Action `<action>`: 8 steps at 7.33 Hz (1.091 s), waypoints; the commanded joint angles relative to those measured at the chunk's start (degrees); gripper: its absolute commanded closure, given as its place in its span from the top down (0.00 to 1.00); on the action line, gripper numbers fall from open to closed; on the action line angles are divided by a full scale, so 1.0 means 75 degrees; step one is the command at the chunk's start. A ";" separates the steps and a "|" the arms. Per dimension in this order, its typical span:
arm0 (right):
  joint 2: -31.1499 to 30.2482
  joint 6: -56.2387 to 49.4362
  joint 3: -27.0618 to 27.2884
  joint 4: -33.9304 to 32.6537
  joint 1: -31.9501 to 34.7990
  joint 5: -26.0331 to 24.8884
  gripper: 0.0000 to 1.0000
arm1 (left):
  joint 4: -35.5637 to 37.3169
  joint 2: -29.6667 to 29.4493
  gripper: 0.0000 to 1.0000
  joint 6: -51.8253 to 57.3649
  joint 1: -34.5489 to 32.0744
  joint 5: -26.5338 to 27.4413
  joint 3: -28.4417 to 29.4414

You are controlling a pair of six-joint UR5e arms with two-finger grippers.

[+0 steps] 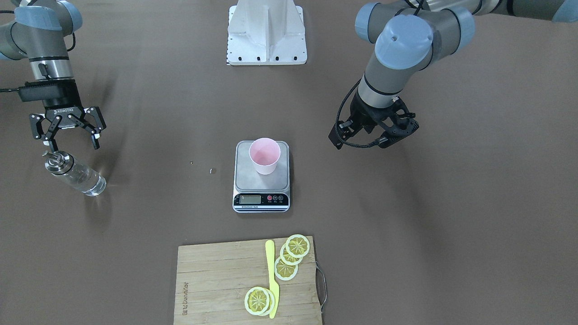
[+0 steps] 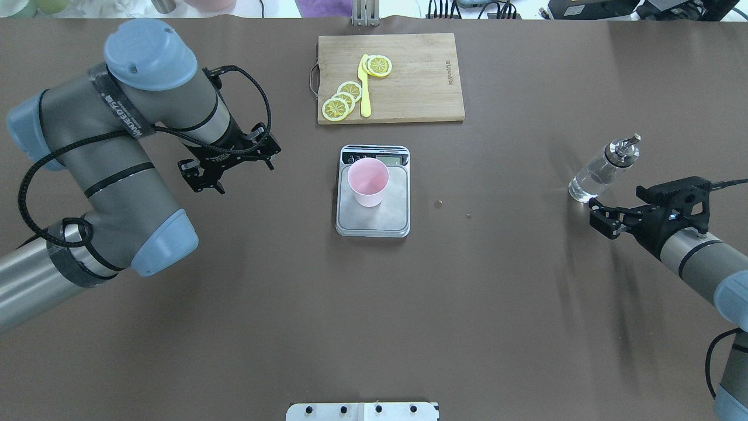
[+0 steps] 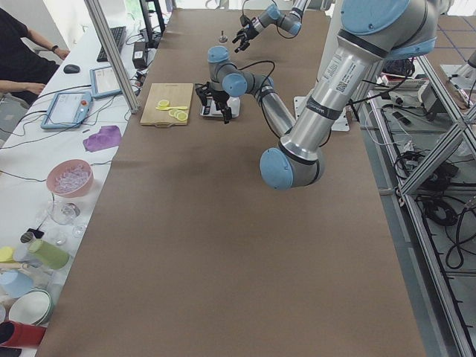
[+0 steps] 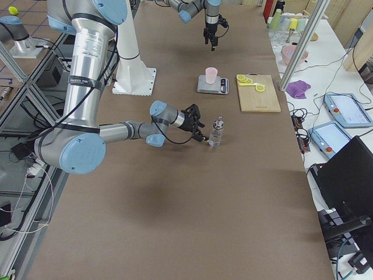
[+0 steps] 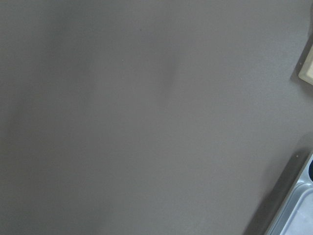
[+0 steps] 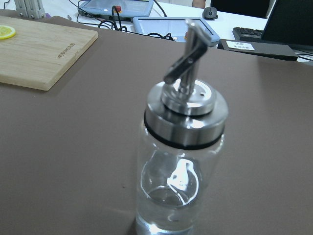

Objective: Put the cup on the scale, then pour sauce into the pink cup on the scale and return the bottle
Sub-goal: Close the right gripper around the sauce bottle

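Right wrist-mounted view, clear glass bottle (image 6: pixel 180 166) (silver spouted cap) upright, right hand (image 1: pixel 75 146) spread beside it, left hand (image 2: pixel 232 169) apart

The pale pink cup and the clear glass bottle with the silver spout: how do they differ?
The pale pink tapered cup is opaque and open-topped; the clear glass bottle is see-through, with a silver metal pourer cap. The cup stands on the grey steel scale; the bottle stands on the brown table, by the right gripper. Both are upright and unheld.
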 commanded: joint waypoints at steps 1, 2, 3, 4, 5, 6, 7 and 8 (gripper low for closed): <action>0.0267 -0.0100 -0.0245 0.0018 -0.0001 -0.0010 1.00 | -0.0119 0.0000 0.99 -0.0009 -0.0010 0.0000 0.0053; 0.0350 -0.0100 -0.0397 0.0018 0.0011 -0.0010 1.00 | -0.0108 0.0000 0.99 -0.0009 -0.0010 0.0012 0.0041; 0.0351 -0.0100 -0.0433 0.0042 0.0092 0.0002 1.00 | -0.0119 0.0000 0.99 -0.0009 -0.0010 0.0012 0.0053; 0.0316 -0.0100 -0.0538 0.0355 0.0116 0.0002 1.00 | -0.0108 0.0000 0.99 -0.0009 -0.0010 0.0012 0.0053; 0.0374 -0.0100 -0.0655 0.0416 0.0140 -0.0010 1.00 | -0.0119 0.0000 0.99 -0.0009 0.0001 0.0035 0.0053; 0.0455 -0.0100 -0.0668 0.0405 0.0221 0.0002 1.00 | -0.0119 0.0000 0.99 -0.0009 0.0001 0.0105 0.0053; 0.0468 -0.0111 -0.0680 0.0405 0.0361 0.0060 1.00 | -0.0108 0.0000 0.99 -0.0009 0.0001 0.0105 0.0053; 0.0503 -0.0111 -0.0691 0.0405 0.0421 0.0061 1.00 | -0.0119 0.0000 0.99 -0.0009 0.0001 0.0105 0.0053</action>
